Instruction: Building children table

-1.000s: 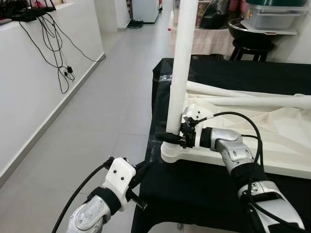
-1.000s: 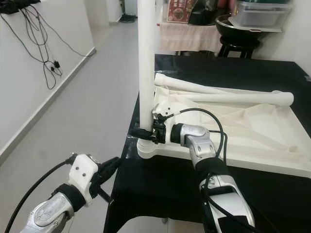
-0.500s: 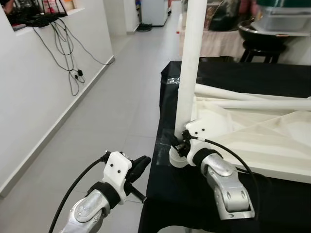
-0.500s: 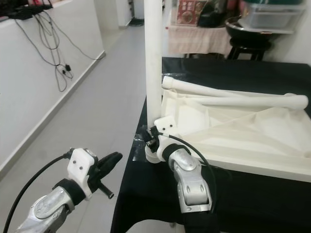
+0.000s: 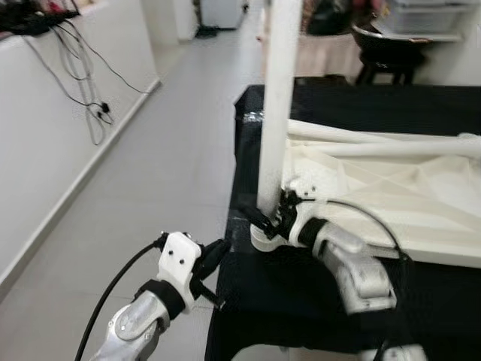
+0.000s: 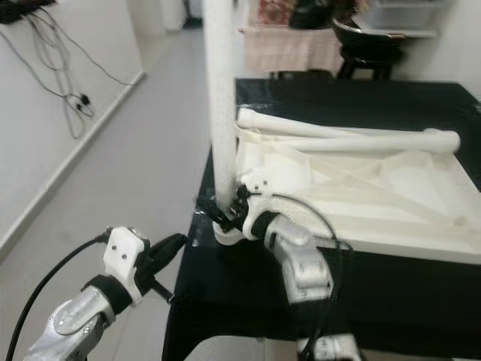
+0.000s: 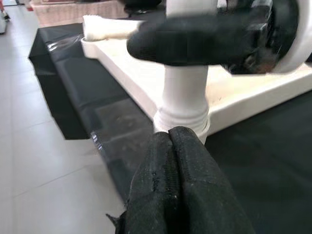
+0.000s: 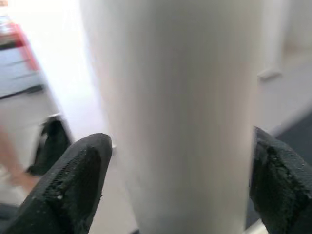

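Tabletop [image 6: 391,203] of the children table lies upside down on the black surface [image 6: 421,301], with its ribbed underside facing up, and it reaches close to the left edge of the surface. One white leg [image 5: 276,105] stands upright in the corner socket [image 5: 263,239] nearest to us, at the left front corner of the tabletop. Our right gripper [image 5: 272,218] is at the base of this leg, just above the socket. In the right wrist view, its two black fingers [image 8: 73,185] sit on both sides of the leg with the leg between them, so we judge it is grasping the leg, but we cannot see if the pads really press on it. Our left gripper [image 5: 209,256] hovers beside the edge of the surface, over the grey floor [image 5: 150,180], near the socket but not touching it. Its fingers [image 7: 180,185] are pressed together and carry nothing.

Two more legs [image 6: 338,141] lie flat across the far part of the tabletop, not mounted yet. We cannot tell where a fourth leg is.

So the work looks at an early stage. One leg is in its socket, and we cannot tell whether it is seated fully or needs more turning. The other legs remain to be placed, and then the table must be turned onto its feet.
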`<state>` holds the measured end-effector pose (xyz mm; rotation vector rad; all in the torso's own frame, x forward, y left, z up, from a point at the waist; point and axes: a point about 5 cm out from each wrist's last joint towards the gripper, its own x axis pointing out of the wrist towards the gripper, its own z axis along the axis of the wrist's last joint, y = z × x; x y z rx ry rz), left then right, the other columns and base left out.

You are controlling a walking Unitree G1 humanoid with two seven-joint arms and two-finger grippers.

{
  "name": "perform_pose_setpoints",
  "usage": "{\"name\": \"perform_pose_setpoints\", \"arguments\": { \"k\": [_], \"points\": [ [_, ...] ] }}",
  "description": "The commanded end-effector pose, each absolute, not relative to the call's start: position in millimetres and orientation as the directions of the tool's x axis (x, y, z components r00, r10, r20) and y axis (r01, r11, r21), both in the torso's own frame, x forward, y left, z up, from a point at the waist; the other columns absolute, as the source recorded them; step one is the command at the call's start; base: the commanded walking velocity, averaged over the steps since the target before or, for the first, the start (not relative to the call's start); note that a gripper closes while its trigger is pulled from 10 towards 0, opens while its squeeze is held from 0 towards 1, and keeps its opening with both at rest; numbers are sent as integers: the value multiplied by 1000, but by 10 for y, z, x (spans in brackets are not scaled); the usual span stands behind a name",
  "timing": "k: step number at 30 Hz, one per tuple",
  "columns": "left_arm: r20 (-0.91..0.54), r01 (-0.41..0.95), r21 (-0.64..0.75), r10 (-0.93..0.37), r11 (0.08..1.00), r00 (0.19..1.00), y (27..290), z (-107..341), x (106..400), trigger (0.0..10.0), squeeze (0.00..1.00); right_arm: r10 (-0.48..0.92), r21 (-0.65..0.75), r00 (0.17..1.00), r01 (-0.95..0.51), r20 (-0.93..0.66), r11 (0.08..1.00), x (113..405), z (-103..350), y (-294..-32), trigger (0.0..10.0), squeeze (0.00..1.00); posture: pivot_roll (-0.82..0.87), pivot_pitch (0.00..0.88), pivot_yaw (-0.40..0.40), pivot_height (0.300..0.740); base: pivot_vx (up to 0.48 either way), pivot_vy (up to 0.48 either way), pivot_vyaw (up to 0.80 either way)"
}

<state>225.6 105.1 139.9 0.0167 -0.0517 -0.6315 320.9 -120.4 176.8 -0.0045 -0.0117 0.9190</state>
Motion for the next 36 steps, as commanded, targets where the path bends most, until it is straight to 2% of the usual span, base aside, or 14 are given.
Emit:
{"name": "perform_pose_setpoints", "arguments": {
  "k": [1,3,7,8,9,17,26,28,29,30,31,32,36],
  "points": [
    [21,586,23,-586,810,810,1057,1346,2260,10000,0,853,-10,521,-853,-9,521,3189,1741,-1165,10000,0,-2,70,8,740,0,0,0],
    [21,587,20,-587,809,809,1047,1340,2266,10000,0,887,-34,461,-887,-39,460,3292,1796,-1204,10000,0,1,68,6,740,0,0,0],
    [20,587,18,-587,810,809,1045,1336,2268,10000,0,889,-40,455,-890,-46,454,3398,1835,-1230,10000,0,6,63,5,740,0,0,0],
    [19,586,17,-586,810,810,1043,1331,2269,10000,0,890,-23,455,-891,-44,454,3472,1856,-1243,4118,0,10,60,5,740,0,0,0],
    [19,586,17,-586,810,810,1043,1328,2270,10000,0,892,-12,451,-892,-39,451,3492,1864,-1247,0,0,10,60,5,740,0,0,0],
    [15,591,9,-591,807,807,1034,1315,2272,10000,0,918,16,396,-918,-11,396,3499,1889,-1267,0,0,6,56,10,740,0,0,0],
    [15,592,4,-592,806,806,1023,1309,2269,10000,0,916,5,399,-917,-31,400,3416,1785,-1338,0,0,-4,60,11,740,0,0,0],
    [17,592,2,-592,806,806,1025,1316,2260,10000,0,877,-17,475,-880,-72,475,3340,1677,-1340,0,0,-11,73,4,740,0,0,0],
    [17,592,2,-592,806,806,1025,1316,2260,10000,0,877,-17,475,-880,-72,475,3340,1677,-1340,0,0,-11,73,4,740,0,0,0],
    [19,591,2,-591,807,807,1038,1326,2253,10000,0,729,-16,676,-734,-101,679,3299,1548,-1305,0,0,-18,83,4,740,0,0,0],
    [19,590,3,-590,807,807,1046,1331,2251,10000,0,566,-9,817,-570,-112,822,3297,1489,-1326,0,0,-20,85,4,740,0,0,0],
    [20,590,3,-589,808,808,1052,1334,2250,10000,0,439,-4,890,-443,-124,896,3289,1451,-1356,0,0,-20,85,4,740,0,0,0],
    [22,588,2,-588,809,808,1064,1342,2254,10000,0,370,-3,917,-375,-150,927,3102,1321,-1272,0,0,-27,94,7,740,0,0,0]
  ]
}}
